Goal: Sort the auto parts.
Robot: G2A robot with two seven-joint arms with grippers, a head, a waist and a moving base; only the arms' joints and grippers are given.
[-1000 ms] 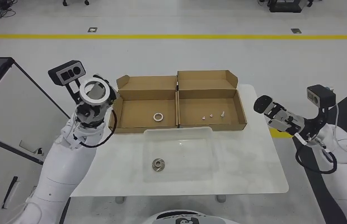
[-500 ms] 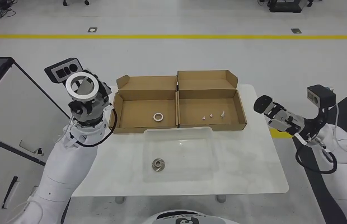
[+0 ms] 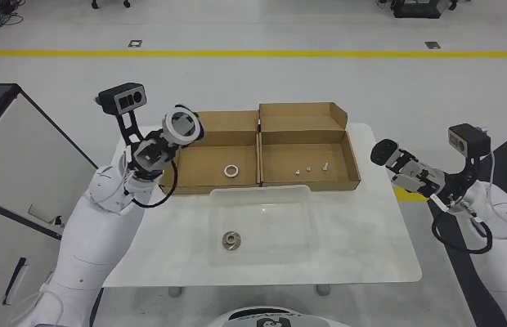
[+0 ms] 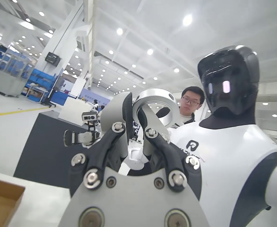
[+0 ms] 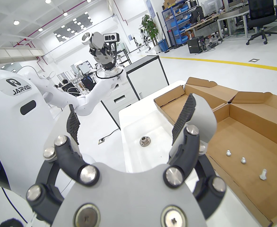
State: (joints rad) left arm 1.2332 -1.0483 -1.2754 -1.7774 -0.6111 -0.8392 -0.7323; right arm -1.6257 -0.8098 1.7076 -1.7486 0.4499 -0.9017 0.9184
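The left tool [image 4: 135, 113] gripped a metal ring [image 4: 152, 96], raised above the outer edge of the left cardboard box [image 3: 204, 163], and the right tool [image 5: 131, 105] hung open beyond the right side of the white desk [image 3: 360, 237]. That box held a small ring [image 3: 231, 171], the right box [image 3: 286, 155] three bolts [image 3: 309, 169], and a flanged hub [image 3: 231, 239] lay in the clear tray [image 3: 257, 192]. A yellow line [image 3: 253, 53] crossed the pale hall floor [image 3: 319, 82] behind.

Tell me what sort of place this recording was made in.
Most likely a large industrial hall or robotics workshop: a yellow floor line crosses the floor, blue bin racks and an office chair stand behind, under high ceiling lights.
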